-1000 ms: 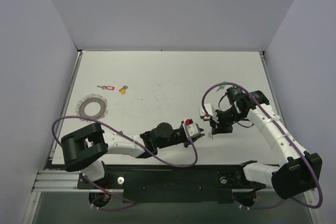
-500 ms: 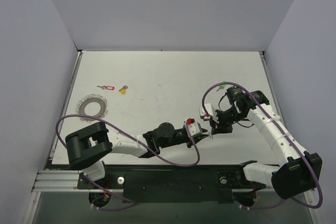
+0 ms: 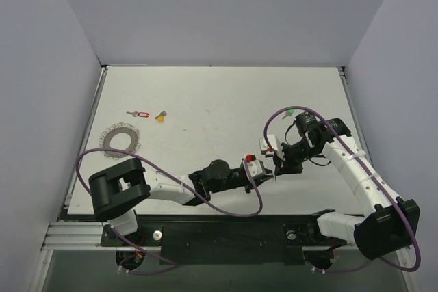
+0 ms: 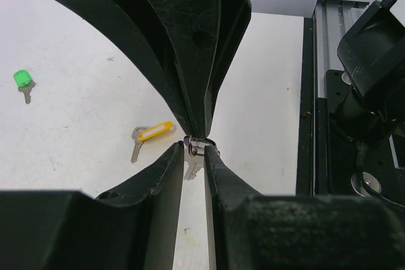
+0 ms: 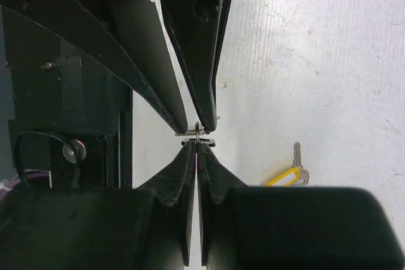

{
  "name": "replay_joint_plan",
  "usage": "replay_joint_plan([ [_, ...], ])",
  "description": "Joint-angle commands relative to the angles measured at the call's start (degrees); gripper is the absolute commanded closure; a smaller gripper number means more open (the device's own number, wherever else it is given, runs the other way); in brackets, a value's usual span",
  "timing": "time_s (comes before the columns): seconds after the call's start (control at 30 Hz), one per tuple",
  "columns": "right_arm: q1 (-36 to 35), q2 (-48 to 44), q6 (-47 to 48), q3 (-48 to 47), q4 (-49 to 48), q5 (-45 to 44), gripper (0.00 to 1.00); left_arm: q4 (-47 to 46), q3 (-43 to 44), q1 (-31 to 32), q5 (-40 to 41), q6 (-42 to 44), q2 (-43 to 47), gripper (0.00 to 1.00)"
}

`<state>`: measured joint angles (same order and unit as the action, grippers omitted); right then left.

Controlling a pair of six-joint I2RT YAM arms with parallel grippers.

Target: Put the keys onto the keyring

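Left tool (image 4: pixel 193 150) is closing tip-to-tip around a small key (image 4: pixel 191 167) held by your right tool (image 5: pixel 198 145), not yet gripping it; keyring (image 3: pixel 122 139) lies on the worktop (image 3: pixel 219 94) well behind the left tool, nearer that arm.

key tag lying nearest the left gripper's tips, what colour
Yellow key tag; the left wrist view shows it best.

Soft, even light from above; the top view is sharp and the wrist views blur close up.
The white worktop (image 3: pixel 205 100) is bright and evenly lit, with only faint, soft-edged shadows beneath the arms. In both wrist views the near gripper fingers (image 4: pixel 158 219) are dark, out-of-focus masses. The key (image 4: pixel 192 165) at their tips and the worktop beyond are crisp, and the right wrist view shows fine surface grain.
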<state>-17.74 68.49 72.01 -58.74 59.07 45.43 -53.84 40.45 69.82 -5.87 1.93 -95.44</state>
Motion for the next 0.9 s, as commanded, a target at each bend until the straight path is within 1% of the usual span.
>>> replay_joint_plan([
  [0.0, -0.5, 0.3, 0.2, -1.6, 3.0, 2.1, 1.00, -3.1, 2.5, 0.4, -0.6, -0.3, -0.1, 0.71],
  [0.2, -0.5, 0.2, 0.3, -1.6, 3.0, 2.4, 1.00, -2.8, 2.7, 0.5, -0.7, -0.2, -0.1, 0.79],
  [0.23, -0.5, 0.2, 0.4, -1.8, 3.2, 2.3, 1.00, -2.8, 2.7, 0.4, -0.7, -0.2, 0.0, 0.83],
  [0.27, -0.5, 0.2, 0.5, -1.6, 3.2, 2.3, 1.00, -2.6, 2.8, 0.4, -0.6, -0.3, -0.1, 0.84],
  [0.3, -0.5, 0.2, 0.6, -1.7, 3.3, 2.5, 1.00, -2.4, 2.7, 0.4, -0.7, -0.3, -0.1, 0.90],
  [0.33, -0.5, 0.2, 0.8, -1.8, 3.4, 2.5, 1.00, -2.1, 2.9, 0.5, -0.7, -0.2, 0.0, 1.00],
  [0.5, -0.5, 0.1, 1.2, -1.6, 3.7, 2.8, 1.00, -3.2, 2.2, 0.4, 0.3, -1.0, 0.3, 1.00],
  [0.63, -0.3, 0.0, 1.8, -1.6, 3.7, 3.3, 1.00, -6.1, 0.8, 0.4, 1.2, -1.6, 0.6, 1.00],
  [0.7, 0.0, -0.1, 2.1, -1.2, 3.7, 3.9, 0.95, -7.2, 0.2, 0.4, 1.6, -1.6, 0.7, 1.00],
  [0.73, 0.4, -0.2, 2.2, -1.2, 3.7, 4.4, 0.91, -7.8, -0.2, 0.4, 1.6, -3.2, 0.8, 1.00],
  [0.77, 0.6, -0.3, 2.3, -1.1, 3.6, 4.9, 0.88, -8.5, -0.5, 0.4, 1.9, -3.8, 0.9, 1.00],
  [0.8, 1.2, -0.5, 2.3, -1.1, 3.7, 5.8, 0.82, -8.9, -0.9, 0.4, 2.0, -4.0, 0.9, 1.00],
  [0.87, 2.3, -0.7, 2.3, -1.0, 3.8, 7.4, 0.76, -9.9, -1.6, 0.4, 2.4, -4.4, 1.0, 1.00],
])
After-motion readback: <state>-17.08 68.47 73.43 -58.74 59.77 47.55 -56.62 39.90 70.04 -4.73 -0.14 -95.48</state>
